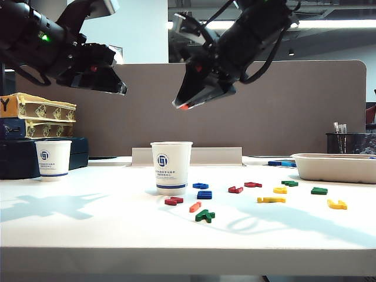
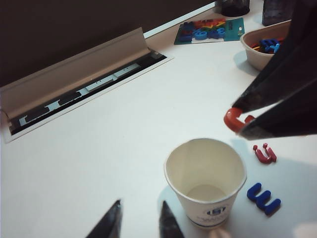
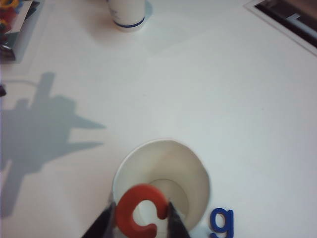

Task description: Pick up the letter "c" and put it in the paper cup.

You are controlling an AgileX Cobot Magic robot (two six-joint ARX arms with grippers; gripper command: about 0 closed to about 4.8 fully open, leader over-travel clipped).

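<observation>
Carry step: right gripper (image 3: 139, 223) clamps the letter "c" (image 3: 141, 210) in the air above the paper cup (image 1: 171, 167), mid-tabletop. Left gripper (image 2: 139, 225) hangs released, upper left. Next: centre over the mouth, then release.

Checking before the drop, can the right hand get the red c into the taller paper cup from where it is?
Probably yes. The right hand holds the c above the cup, whose mouth is open and empty. The left hand hangs open off to the side, not blocking it.
</observation>
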